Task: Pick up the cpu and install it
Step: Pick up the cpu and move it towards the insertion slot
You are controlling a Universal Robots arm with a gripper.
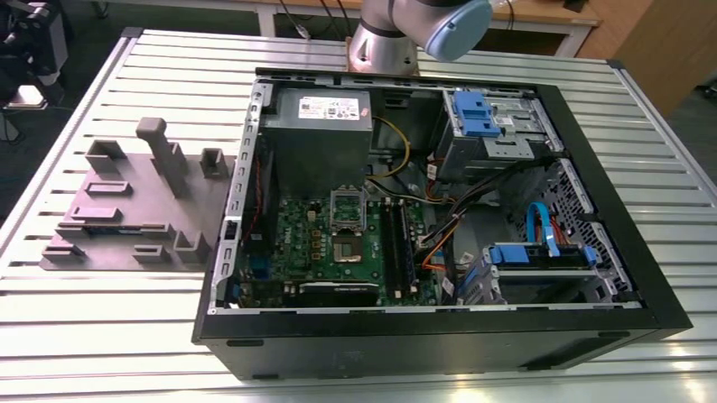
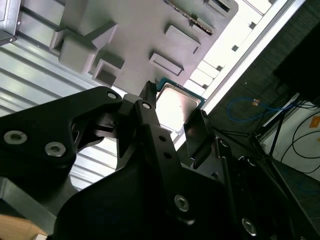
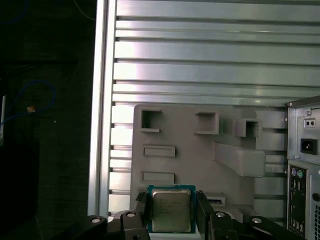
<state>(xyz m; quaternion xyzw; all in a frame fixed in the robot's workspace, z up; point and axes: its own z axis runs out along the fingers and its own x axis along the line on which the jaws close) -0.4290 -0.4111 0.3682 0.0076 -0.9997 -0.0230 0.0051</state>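
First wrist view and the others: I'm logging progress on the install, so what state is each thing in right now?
cpu: clamped between the fingers, held above the grey tray.
gripper: shut on the cpu.
computer case: lying on its side, side panel off.
cpu socket: cover looks swung open, socket looks empty.

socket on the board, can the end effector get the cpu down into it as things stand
Probably yes. The end effector grips the cpu over the tray, and the socket looks uncovered in the open case, with memory sticks and cables off to the exterior view's right of it.
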